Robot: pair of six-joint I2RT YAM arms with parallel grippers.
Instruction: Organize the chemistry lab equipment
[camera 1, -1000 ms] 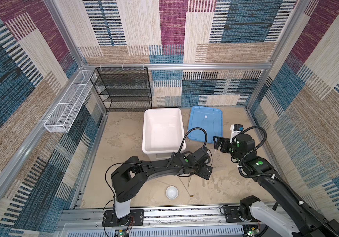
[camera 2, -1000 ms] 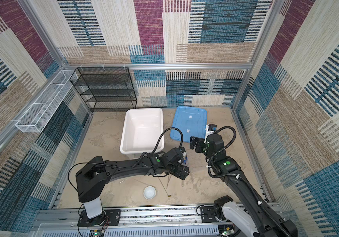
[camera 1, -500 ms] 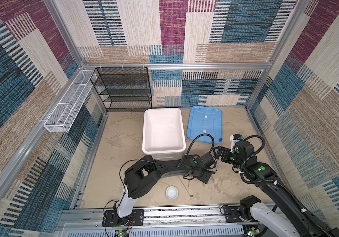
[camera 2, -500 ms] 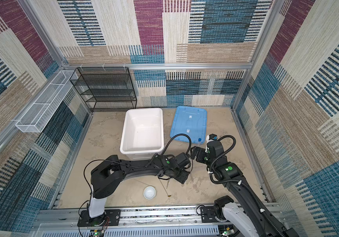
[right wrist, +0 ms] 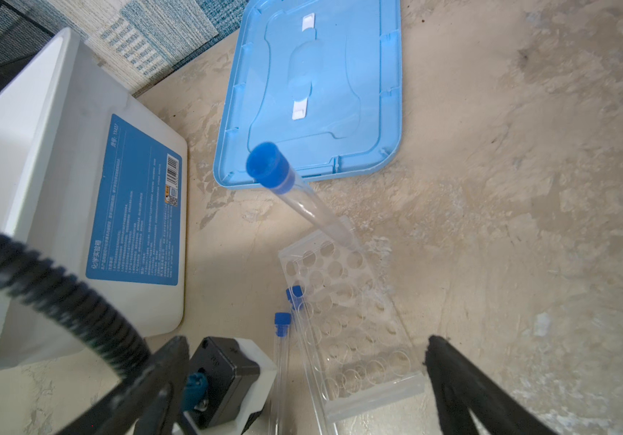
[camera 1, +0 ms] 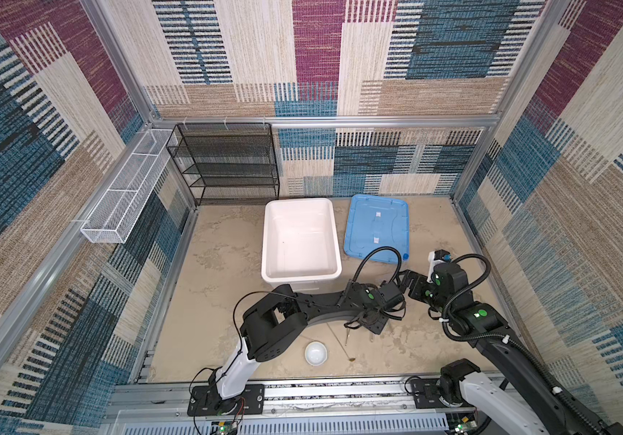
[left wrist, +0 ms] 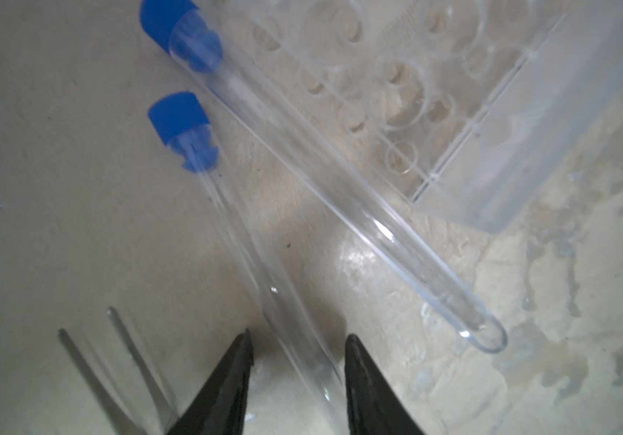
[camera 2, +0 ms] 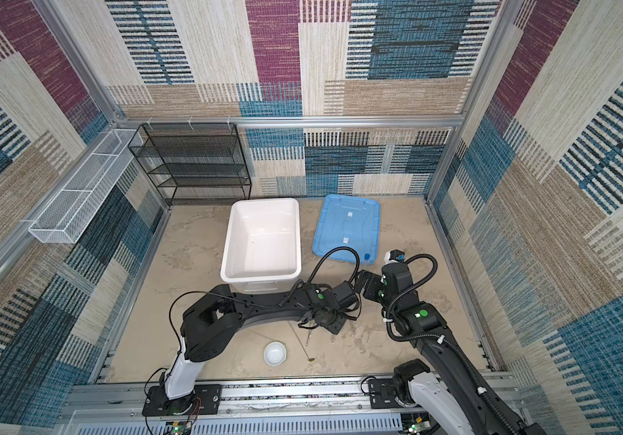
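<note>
The left gripper (left wrist: 298, 335) is down at the table (camera 1: 219, 301). Its fingertips are part spread on either side of a thin blue-capped tube (left wrist: 244, 244) that lies flat. A gap shows on one side, so it straddles the tube without pinching it. The tweezers (left wrist: 121, 371) lie just beside the fingers. A second capped tube (left wrist: 325, 165) lies alongside, against the left wall of the clear tube rack (left wrist: 509, 150).

The right gripper (right wrist: 304, 342) hangs spread wide, holding nothing, above the rack's near end. The rack holds one thing, a third capped tube (right wrist: 295, 196) leaning in a hole at its far end, by the near edge of the blue lid (camera 1: 376, 226). Left of the lid stands the white tub (camera 1: 300, 277), open-topped, with only a tiny dark speck on its floor. Nearer, the long spoon (camera 1: 351, 359) lies flat, and the round white dish (camera 1: 316, 353) sits to its left, apart from it.

Since a second ago the left arm's elbow has swung right and its fingers have drawn closer together. The right gripper has come nearer from the lid's corner. Tub, lid, dish and spoon lie as before.
</note>
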